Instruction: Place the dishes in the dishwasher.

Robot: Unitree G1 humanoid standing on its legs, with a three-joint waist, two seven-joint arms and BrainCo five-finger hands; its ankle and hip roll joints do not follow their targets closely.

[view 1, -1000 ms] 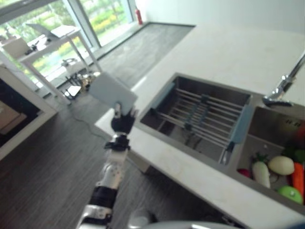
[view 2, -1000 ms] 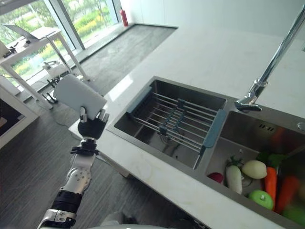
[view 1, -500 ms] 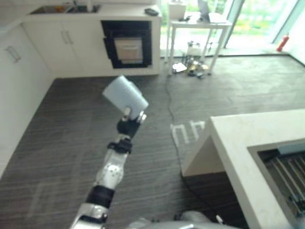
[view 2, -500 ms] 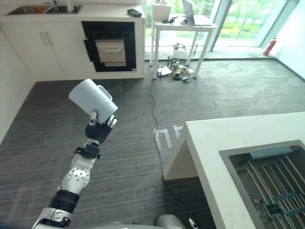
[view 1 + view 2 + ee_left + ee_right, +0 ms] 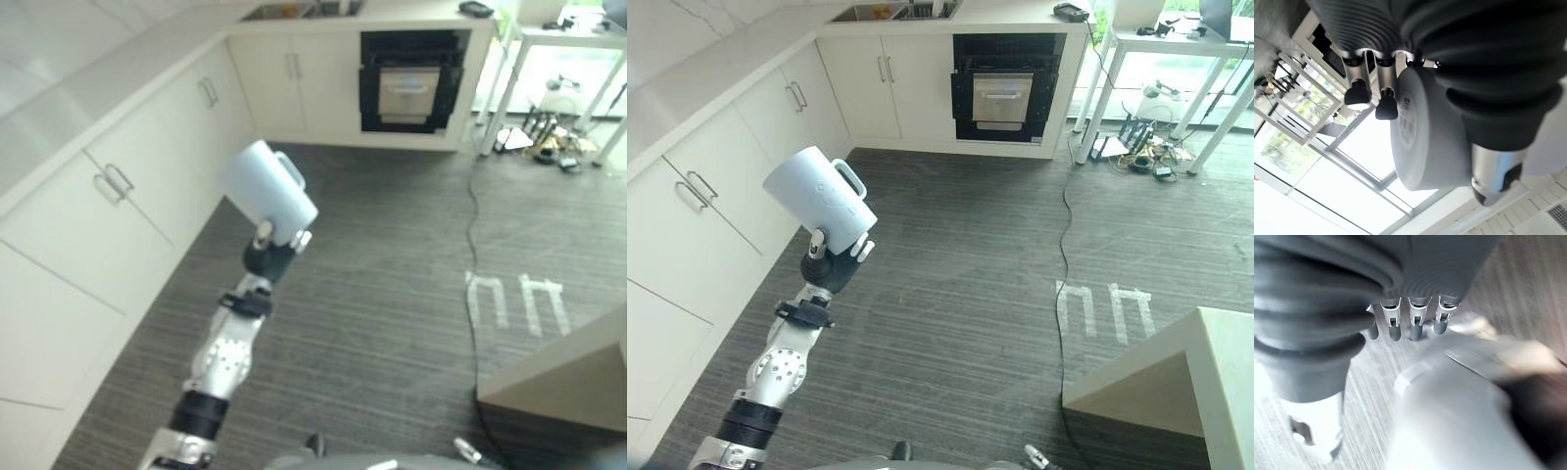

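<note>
Reaching up and forward over the dark striped floor (image 5: 960,294), the left arm is stretched almost straight, wrist cocked back, and carries a pale blue mug (image 5: 820,203) in the left robot hand (image 5: 828,266). The mug sits above the palm, tilted with its mouth pointing up toward the row of white cabinets (image 5: 720,186) and its loop handle on the side facing the oven. In the left wrist view the fingers (image 5: 1385,108) curl down against the mug's round base (image 5: 1425,142) while the thumb presses the opposite side, so this robot hand is clamped on the mug. A printed label with a barcode shows on the base, too small to read.

Beyond the mug, a built-in black oven (image 5: 1004,93) sits in the far cabinet run, and a white trestle table (image 5: 1176,59) stands to its right. A corner of the pale bench (image 5: 1176,377) shows at the lower right edge of the eye views, well apart from the mug.

The right robot hand (image 5: 1405,325) appears in its own wrist view, fingers hanging fairly straight and relaxed over the floor, holding nothing, with a blurred pale shape below it that I cannot identify.
</note>
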